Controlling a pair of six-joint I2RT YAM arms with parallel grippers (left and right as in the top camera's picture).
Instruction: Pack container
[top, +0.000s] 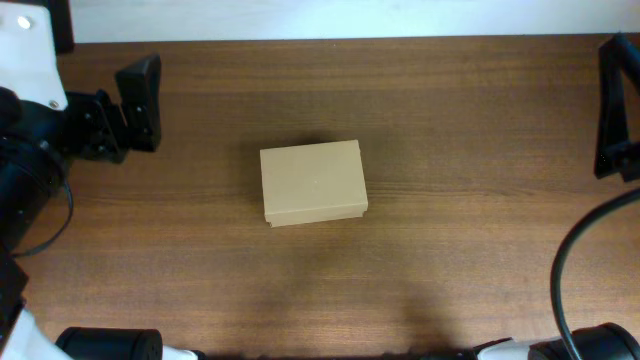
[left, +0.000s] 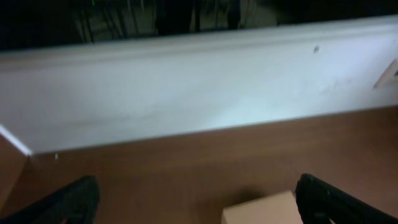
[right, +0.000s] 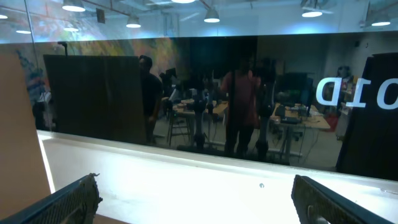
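Your left gripper (left: 196, 190) hangs over the far left of the brown wooden table (top: 450, 250), fingers spread wide with nothing between them. The small rectangular tan cardboard box (top: 313, 182) lies at the table's centre, lid closed, well apart from both arms. Your right gripper (right: 196, 186), at the right edge, is likewise spread wide and empty.

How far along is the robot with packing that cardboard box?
Either finished or not yet begun: the cardboard box sits with its lid shut, so its contents are hidden. Nothing is in hand: the left gripper and right gripper are both open, empty and apart from the box. No loose item to pack shows, so what is left cannot be told.
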